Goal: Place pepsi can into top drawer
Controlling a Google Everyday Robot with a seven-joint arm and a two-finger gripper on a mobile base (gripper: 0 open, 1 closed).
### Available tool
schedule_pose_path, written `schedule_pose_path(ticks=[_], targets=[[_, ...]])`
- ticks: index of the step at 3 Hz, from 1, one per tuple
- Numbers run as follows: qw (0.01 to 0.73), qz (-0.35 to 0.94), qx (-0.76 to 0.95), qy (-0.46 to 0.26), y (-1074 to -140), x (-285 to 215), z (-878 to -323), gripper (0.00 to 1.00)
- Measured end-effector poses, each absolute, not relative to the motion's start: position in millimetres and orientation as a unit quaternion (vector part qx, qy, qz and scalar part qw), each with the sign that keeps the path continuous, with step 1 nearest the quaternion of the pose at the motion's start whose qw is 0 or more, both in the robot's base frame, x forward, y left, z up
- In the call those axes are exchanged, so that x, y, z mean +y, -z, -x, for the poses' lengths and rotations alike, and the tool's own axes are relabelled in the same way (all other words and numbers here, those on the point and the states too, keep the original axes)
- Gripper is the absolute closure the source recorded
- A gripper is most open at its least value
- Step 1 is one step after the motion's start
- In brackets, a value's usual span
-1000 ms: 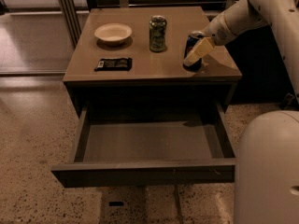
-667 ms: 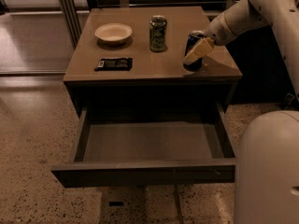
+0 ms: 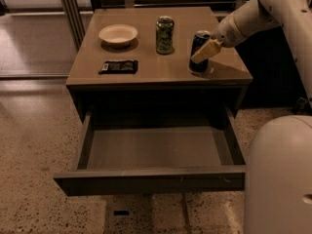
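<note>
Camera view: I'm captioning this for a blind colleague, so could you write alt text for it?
The robot's gripper is at the pepsi can, which stands near the right front corner of a tan cabinet top. Below, the top drawer is pulled open. A green can, a white bowl and a dark packet also sit on top.

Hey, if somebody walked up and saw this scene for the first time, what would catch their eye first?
The top drawer, standing wide open at the front of the cabinet, draws the eye first. Next comes the white arm reaching in from the right, its gripper at the pepsi can, which stands near the right front corner of the cabinet top. Farther back and to the left are a green can and a pale bowl.
</note>
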State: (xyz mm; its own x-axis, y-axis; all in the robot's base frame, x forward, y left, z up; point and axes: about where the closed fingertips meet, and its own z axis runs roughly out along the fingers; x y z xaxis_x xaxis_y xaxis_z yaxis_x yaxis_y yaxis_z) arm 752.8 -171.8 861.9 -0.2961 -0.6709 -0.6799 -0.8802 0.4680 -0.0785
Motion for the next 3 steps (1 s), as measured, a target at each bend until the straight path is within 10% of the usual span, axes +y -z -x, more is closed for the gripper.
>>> schedule_pose_path(ticks=[1, 3], targets=[[0.333, 0.491, 0.789, -0.157, -861.9, -171.8, -752.8, 0.88], [0.335, 0.533, 0.754, -0.186, -888.6, -155.1, -722.2, 1.0]])
